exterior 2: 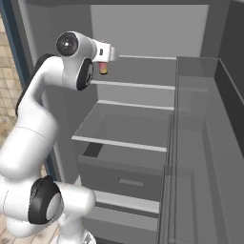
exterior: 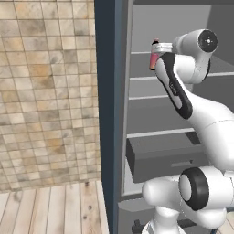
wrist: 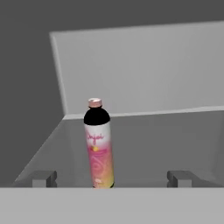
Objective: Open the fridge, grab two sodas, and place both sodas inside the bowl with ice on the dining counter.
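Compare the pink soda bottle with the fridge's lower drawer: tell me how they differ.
The soda bottle is pink-orange with a black neck and stands upright on an upper shelf; the drawer is plain grey, low and wide, sitting below the shelves. The bottle is small and slim, the drawer spans the fridge interior. Both are inside the open fridge.

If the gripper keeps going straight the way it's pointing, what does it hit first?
Most likely the slim pink-orange bottle standing upright on the grey fridge shelf, between the open gripper jaws' line; depth is hard to judge.
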Robot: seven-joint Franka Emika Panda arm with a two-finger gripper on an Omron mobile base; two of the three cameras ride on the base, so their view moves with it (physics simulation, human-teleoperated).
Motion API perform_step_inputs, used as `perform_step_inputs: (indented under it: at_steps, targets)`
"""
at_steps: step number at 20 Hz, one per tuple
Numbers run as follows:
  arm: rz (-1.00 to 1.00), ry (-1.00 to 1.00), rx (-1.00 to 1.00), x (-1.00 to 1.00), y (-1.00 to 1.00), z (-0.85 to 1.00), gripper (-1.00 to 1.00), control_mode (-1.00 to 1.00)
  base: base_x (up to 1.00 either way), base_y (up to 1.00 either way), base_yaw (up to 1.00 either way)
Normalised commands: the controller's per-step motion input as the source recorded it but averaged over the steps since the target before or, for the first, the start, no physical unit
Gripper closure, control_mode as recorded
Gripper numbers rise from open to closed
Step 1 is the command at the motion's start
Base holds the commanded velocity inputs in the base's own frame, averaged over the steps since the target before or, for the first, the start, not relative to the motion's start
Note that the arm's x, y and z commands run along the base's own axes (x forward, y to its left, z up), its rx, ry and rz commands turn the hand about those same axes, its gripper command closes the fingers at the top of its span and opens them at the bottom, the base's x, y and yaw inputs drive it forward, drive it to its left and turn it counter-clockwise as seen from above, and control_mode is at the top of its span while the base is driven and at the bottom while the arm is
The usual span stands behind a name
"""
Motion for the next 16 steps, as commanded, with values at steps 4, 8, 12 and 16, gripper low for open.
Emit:
perform_step_inputs:
  at_steps: [4, 8, 12, 16]
  targets:
    - [0.0, 0.03, 0.0, 0.46, 0.05, 0.0, -1.0, -1.0, 0.0, 0.0, 0.0]
    - [0.0, 0.02, 0.0, 0.44, 0.07, 0.0, -1.0, -1.0, 0.0, 0.0, 0.0]
    - [0.0, 0.03, 0.0, 0.38, 0.09, 0.0, -1.0, -1.0, 0.0, 0.0, 0.0]
    - [0.0, 0.0, 0.0, 0.27, 0.01, 0.0, -1.0, -1.0, 0.0, 0.0, 0.0]
